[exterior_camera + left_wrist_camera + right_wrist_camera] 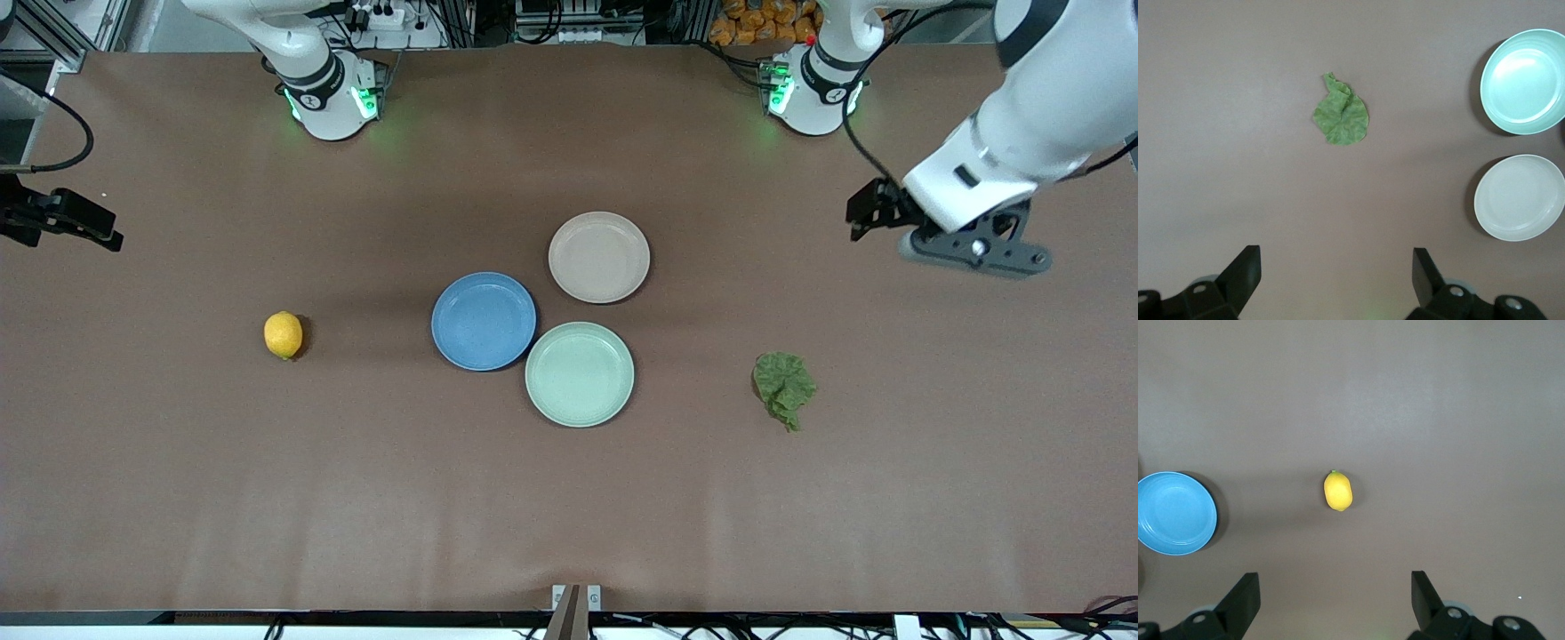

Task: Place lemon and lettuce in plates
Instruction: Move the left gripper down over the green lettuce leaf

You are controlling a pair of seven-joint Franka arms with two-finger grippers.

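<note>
Both grippers open, high over table | lemon (283, 334) yellow, dimpled | lettuce (783, 385) green, ruffled

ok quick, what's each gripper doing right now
left gripper: open, holding nothing, up over the table near the lettuce.
right gripper: open, holding nothing, up over the table near the lemon.

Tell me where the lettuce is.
The lettuce lies on the table toward the left arm's end, well apart from the mint-green plate, untouched.

lettuce (1342, 117): alone on table (1238, 133), well apart from plates
beige plate (1519, 197): beside mint-green plate (1525, 81)
left gripper (1337, 277): fingers spread, nothing held
</note>
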